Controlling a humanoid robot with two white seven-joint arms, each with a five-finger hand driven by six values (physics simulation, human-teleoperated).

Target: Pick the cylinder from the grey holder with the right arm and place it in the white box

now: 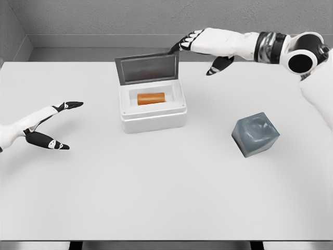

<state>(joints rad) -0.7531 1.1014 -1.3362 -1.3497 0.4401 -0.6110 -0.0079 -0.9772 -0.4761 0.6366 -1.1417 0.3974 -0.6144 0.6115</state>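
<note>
An orange cylinder [151,98] lies on its side inside the white box [153,119] at the table's middle. The box's grey lid [148,68] stands raised behind it. My right hand [193,48] reaches over from the right, fingertips touching the lid's upper right corner, thumb hanging apart; it holds nothing. The grey holder [255,134] sits tilted at the right, its hollow showing no cylinder. My left hand [58,125] rests low at the left edge with fingers spread.
The white table [166,198] runs to a grey back wall. Its front edge lies near the bottom of the view.
</note>
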